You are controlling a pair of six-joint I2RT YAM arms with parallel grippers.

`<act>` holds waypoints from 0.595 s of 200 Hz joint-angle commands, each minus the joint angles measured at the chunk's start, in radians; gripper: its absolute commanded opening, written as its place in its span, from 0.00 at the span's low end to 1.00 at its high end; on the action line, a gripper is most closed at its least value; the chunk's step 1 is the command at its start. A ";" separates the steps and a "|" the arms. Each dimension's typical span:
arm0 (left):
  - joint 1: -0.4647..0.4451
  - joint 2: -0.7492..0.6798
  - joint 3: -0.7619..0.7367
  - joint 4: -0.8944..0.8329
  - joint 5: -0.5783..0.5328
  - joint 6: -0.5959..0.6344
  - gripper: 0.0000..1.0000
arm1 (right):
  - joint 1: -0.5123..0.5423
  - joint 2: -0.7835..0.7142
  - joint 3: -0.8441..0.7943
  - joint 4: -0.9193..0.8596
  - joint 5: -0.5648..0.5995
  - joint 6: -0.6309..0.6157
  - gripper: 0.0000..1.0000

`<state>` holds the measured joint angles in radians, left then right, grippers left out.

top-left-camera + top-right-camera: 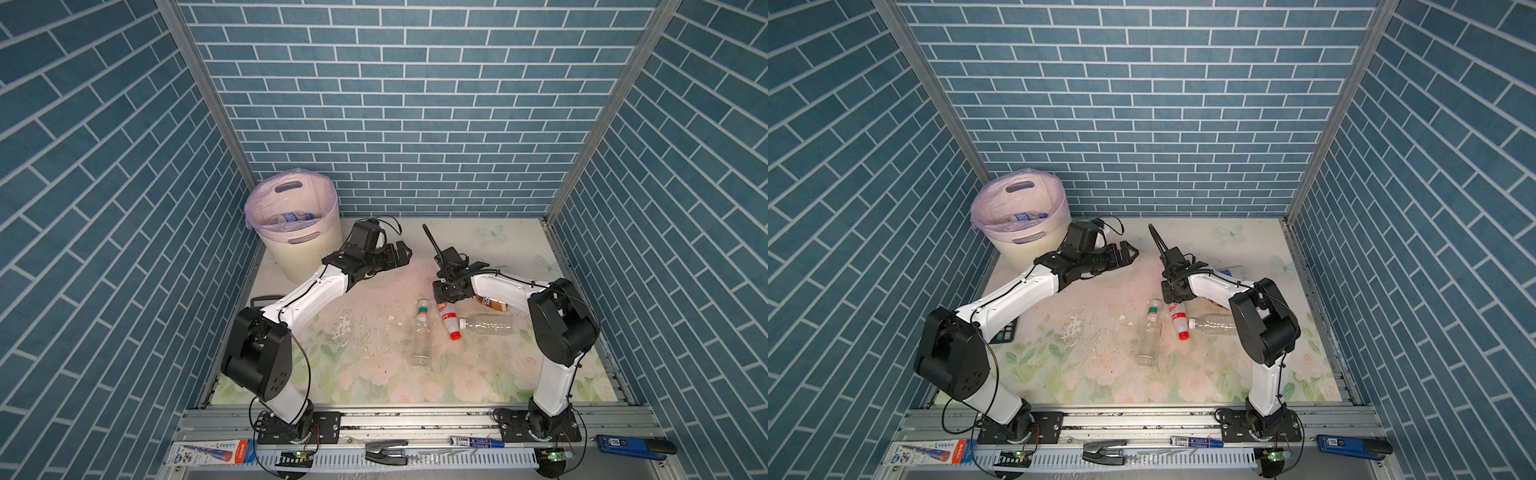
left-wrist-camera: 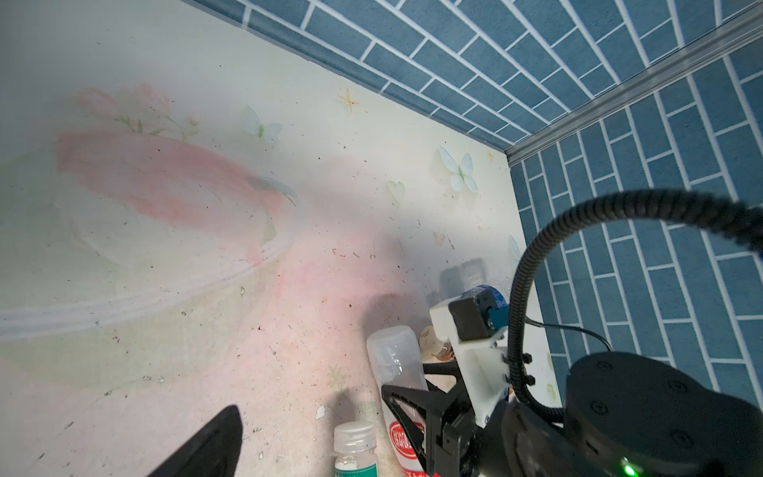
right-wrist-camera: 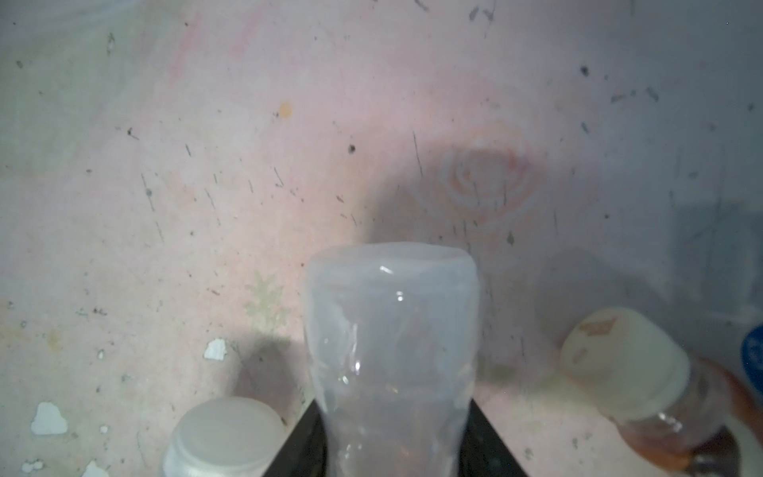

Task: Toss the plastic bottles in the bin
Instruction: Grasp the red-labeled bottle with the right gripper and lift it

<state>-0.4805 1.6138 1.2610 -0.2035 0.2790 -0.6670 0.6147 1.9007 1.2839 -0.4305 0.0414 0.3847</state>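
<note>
Grip quality decides this step: the right tool [image 1: 446, 298] is closing on the body of the white bottle [image 1: 449, 320] with the red cap. That bottle lies on the desk [image 1: 365, 374] in a cluster, just beside a clear green-labelled bottle [image 1: 422, 332] and a brown-labelled bottle [image 1: 493, 304]. In the right wrist view its base juts out past the jaws, so the hold should be centred. A straight lift first would, I judge, clear the neighbours before any swing. The bin [image 1: 305, 251] stands in the far left corner, well apart, with some bottles inside. The carry should pass above its rim and release over the middle. The left tool [image 1: 400, 254] hangs wide open and empty near the bin, in the likely path, so route around it.
</note>
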 commanded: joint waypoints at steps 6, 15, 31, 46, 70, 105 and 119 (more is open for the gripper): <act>-0.002 -0.019 -0.009 0.002 0.004 0.001 0.99 | -0.031 0.073 0.140 -0.034 0.024 -0.063 0.43; 0.000 -0.020 -0.010 0.000 0.002 0.001 0.99 | -0.037 0.107 0.195 -0.049 0.023 -0.078 0.43; 0.000 -0.021 -0.009 -0.005 -0.001 0.003 0.99 | -0.048 0.174 0.298 -0.070 0.017 -0.102 0.43; 0.000 -0.023 -0.013 -0.010 -0.004 0.004 0.99 | -0.059 0.238 0.394 -0.092 0.011 -0.120 0.47; 0.002 -0.031 -0.020 -0.025 -0.010 0.013 0.99 | -0.070 0.327 0.528 -0.137 0.002 -0.138 0.56; 0.008 -0.041 -0.032 -0.036 -0.018 0.020 0.99 | -0.078 0.326 0.578 -0.154 -0.019 -0.153 0.73; 0.010 -0.038 -0.034 -0.033 -0.019 0.020 0.99 | -0.078 0.299 0.534 -0.132 -0.037 -0.152 0.76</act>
<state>-0.4770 1.5986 1.2419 -0.2253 0.2707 -0.6621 0.5381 2.2330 1.8198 -0.5320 0.0319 0.2573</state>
